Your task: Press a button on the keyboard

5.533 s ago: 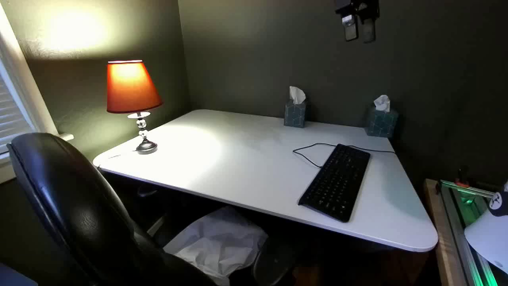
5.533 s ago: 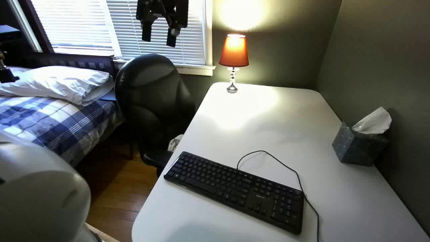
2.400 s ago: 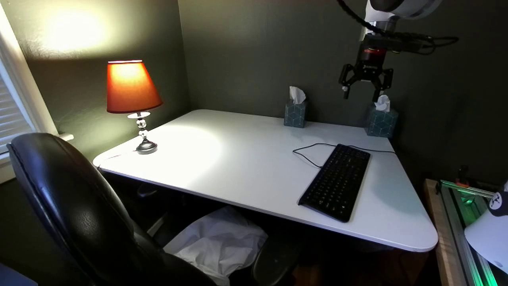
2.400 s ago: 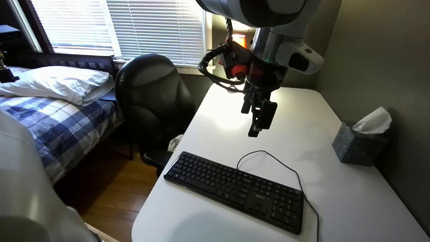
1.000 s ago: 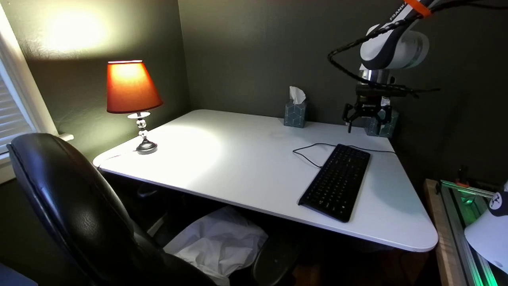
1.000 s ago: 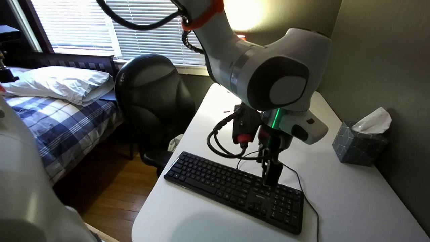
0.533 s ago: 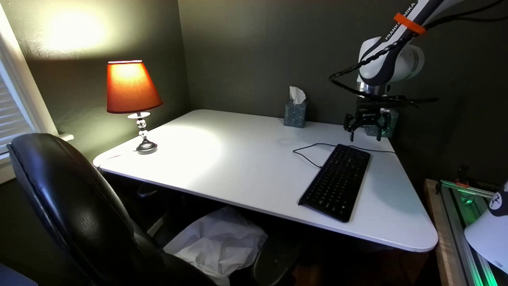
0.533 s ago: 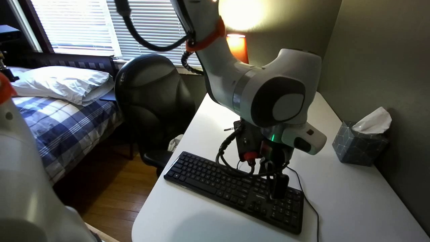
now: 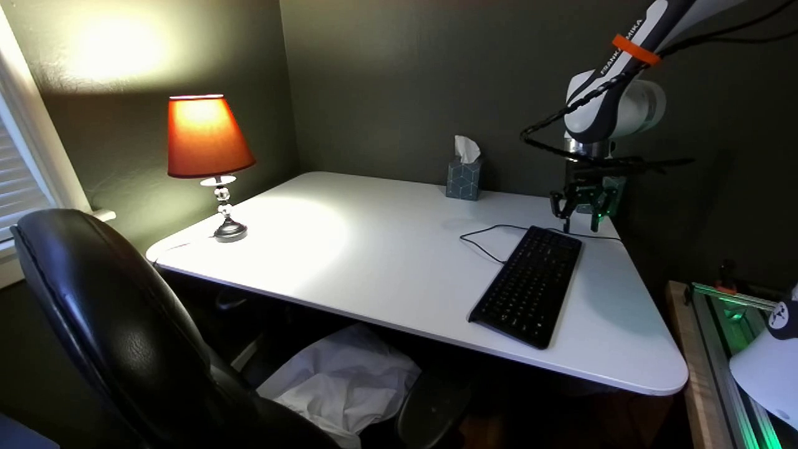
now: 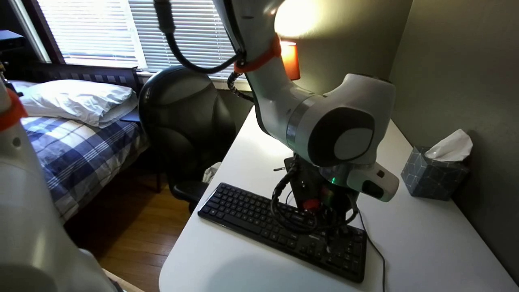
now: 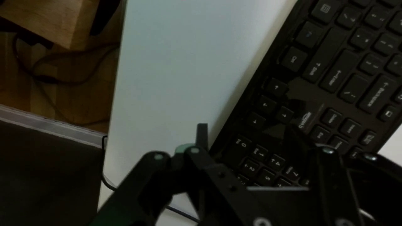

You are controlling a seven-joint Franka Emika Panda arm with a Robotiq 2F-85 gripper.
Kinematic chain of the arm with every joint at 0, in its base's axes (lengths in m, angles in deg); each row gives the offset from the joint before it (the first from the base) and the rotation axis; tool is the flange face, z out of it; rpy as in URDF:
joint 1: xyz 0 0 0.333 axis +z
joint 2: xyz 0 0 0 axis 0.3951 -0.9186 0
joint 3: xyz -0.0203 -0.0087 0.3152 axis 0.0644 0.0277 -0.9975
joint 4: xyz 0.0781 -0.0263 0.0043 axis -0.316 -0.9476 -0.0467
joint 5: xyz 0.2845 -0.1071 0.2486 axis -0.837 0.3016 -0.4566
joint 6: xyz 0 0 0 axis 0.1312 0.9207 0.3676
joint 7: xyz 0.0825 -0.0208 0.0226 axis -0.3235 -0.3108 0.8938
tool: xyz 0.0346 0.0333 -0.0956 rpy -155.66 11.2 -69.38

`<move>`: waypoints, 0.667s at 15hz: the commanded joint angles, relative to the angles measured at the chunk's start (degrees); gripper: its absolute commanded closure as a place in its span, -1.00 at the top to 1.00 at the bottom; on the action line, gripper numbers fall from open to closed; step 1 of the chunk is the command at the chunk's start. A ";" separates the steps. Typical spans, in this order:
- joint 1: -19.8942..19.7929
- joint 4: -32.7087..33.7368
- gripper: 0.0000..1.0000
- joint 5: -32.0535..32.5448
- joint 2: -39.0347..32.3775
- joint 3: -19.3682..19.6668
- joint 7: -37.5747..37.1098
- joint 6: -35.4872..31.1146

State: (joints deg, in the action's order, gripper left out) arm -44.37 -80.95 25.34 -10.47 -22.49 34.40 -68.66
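Observation:
The black keyboard (image 9: 530, 287) lies flat on the white desk, and it also shows in an exterior view (image 10: 251, 217) and the wrist view (image 11: 339, 62). My gripper (image 9: 581, 227) is open and empty, pointing down at the keyboard's number-pad end. In the wrist view the gripper (image 11: 248, 135) has one finger over the desk beside the keyboard's edge. The other dark finger is over the keyboard near the logo, and number keys show between them. In an exterior view cables and the wrist mostly hide the fingers. I cannot tell the exact height above the keys; no contact is visible.
Two tissue boxes stand by the wall, one (image 9: 463, 178) farther along and one (image 10: 436, 172) near the arm. A lit lamp (image 9: 209, 137) stands at the far corner. The keyboard's thin cable (image 9: 480, 234) curls on the desk. A black chair (image 10: 186, 121) stands alongside.
The arm has come down from high above to the keyboard's number-pad end. In the last half second the gripper has dropped a little, and its fingers look closer together. The keyboard has not moved.

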 commanded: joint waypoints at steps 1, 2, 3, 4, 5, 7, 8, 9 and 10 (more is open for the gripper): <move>0.46 1.67 -0.34 -3.26 -2.62 0.88 4.53 0.97; 0.42 1.99 -0.47 -4.15 -3.11 0.82 5.71 1.32; 0.38 2.30 -0.61 -5.06 -3.52 0.73 6.84 1.50; 0.38 2.64 -0.79 -5.82 -3.95 0.68 7.73 1.80; 0.40 3.00 -0.92 -6.42 -4.45 0.67 8.41 2.01; 0.40 3.67 -1.00 -7.51 -5.44 0.65 9.40 2.03; 0.34 4.03 -1.00 -8.21 -5.87 0.56 10.00 2.08; 0.29 4.44 -1.00 -8.90 -6.38 0.42 10.57 2.23; 0.29 4.79 -1.00 -9.53 -6.85 0.31 10.95 2.38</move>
State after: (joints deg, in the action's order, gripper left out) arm -44.36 -78.23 18.55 -15.13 -22.19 42.82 -68.30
